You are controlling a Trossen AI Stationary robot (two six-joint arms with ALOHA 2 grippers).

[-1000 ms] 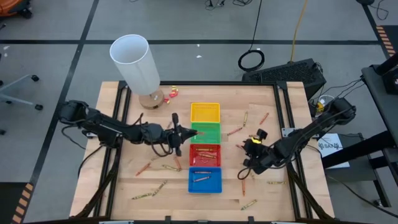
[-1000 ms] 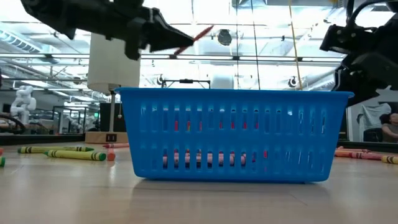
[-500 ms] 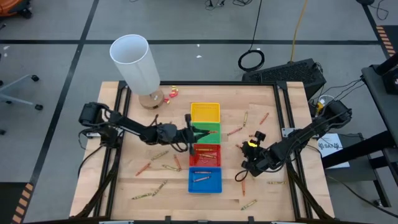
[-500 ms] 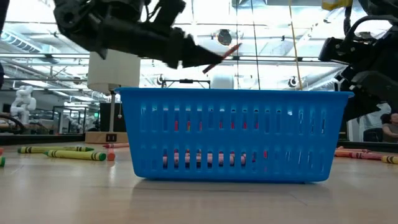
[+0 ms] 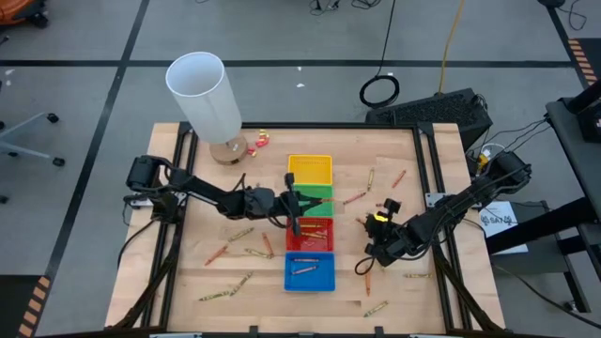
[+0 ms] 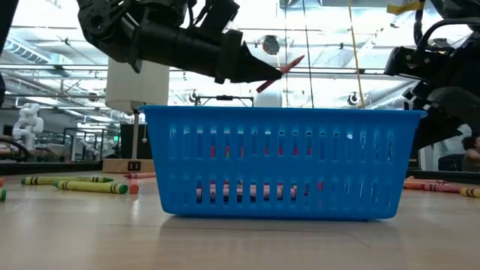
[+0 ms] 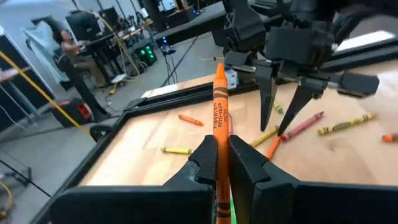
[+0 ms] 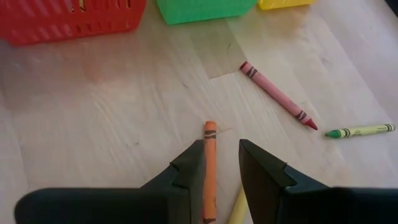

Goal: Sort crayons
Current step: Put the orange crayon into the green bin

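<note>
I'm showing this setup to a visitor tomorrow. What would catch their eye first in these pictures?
Probably the row of four trays mid-table, yellow, green, red and blue, with crayons scattered on the wood around them. Next, the left gripper above the green tray, shut on an orange crayon. Then the tall white cylinder at the far left corner, and the right gripper low over another orange crayon right of the trays.

A line of small black print ran along the paper wrapper of the orange wax crayon (image 7: 219,124) pinched between the left gripper's dark fingers (image 7: 200,163), and part of it read "ULTRA-CLEAN WASHABLE". Nothing else bore readable text.
</note>
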